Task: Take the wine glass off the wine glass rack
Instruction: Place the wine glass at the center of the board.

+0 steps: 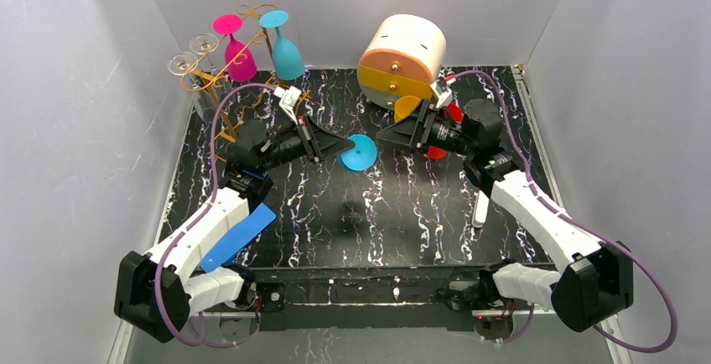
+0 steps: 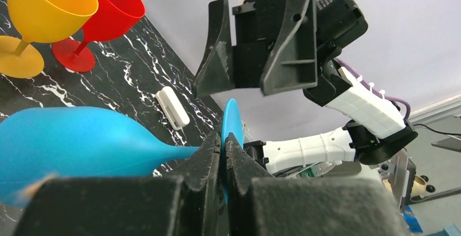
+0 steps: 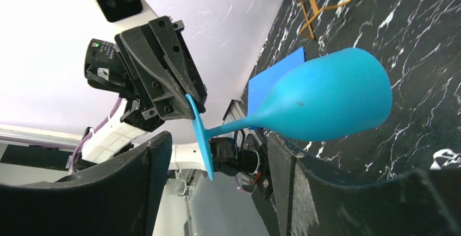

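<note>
White walls close in a black marbled table (image 1: 402,230). Above its middle hangs the blue wine glass (image 3: 326,97), bowl down and foot up, well clear of the gold wire rack (image 1: 210,79), which stands off behind the left gripper (image 2: 224,139). That gripper is clamped on the rim of the glass's foot and nothing more. The right gripper (image 1: 387,136) faces it with jaws spread wide, one finger lined up above the foot and one below it, touching nothing that I can see. The glass looks like light, stiff, smooth plastic, so a pinch on the thin foot could let it swing. The stem just below the foot seems the surer hold. A pink glass (image 1: 239,58) and a second blue glass (image 1: 287,54) hang on the rack.
</note>
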You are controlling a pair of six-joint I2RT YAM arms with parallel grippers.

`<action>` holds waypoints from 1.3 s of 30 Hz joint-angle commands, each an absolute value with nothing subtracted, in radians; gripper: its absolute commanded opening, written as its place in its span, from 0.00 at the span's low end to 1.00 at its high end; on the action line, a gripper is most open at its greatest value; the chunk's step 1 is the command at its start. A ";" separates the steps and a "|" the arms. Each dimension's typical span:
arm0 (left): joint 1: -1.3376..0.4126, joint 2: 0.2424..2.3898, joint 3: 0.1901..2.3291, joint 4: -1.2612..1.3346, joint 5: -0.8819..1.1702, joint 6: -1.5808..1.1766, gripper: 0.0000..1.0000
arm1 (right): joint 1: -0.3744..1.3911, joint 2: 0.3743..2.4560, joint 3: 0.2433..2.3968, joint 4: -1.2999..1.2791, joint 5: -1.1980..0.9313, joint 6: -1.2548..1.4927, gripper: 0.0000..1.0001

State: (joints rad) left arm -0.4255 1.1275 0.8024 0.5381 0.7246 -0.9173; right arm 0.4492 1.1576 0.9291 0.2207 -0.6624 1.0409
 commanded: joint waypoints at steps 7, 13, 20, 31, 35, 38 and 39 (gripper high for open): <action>-0.493 1.071 0.772 0.604 0.593 -0.932 0.00 | 0.518 1.188 0.923 0.226 -0.709 0.997 0.58; -0.512 1.077 0.749 0.604 0.563 -0.938 0.00 | 0.523 1.178 0.914 0.246 -0.772 1.002 0.41; -0.532 1.075 0.720 0.613 0.510 -0.945 0.00 | 0.525 1.181 0.925 0.273 -0.816 1.024 0.28; -0.532 1.063 0.726 0.545 0.470 -0.916 0.00 | 0.529 1.212 0.897 0.329 -0.837 1.097 0.02; -0.532 1.072 0.735 0.539 0.506 -0.922 0.05 | 0.529 1.192 0.870 0.371 -0.812 1.118 0.01; -0.532 1.077 0.769 0.439 0.542 -0.874 0.41 | 0.528 1.171 0.884 0.289 -0.746 1.056 0.01; -0.532 1.078 0.785 0.389 0.551 -0.844 0.47 | 0.528 1.162 0.884 0.272 -0.722 1.038 0.01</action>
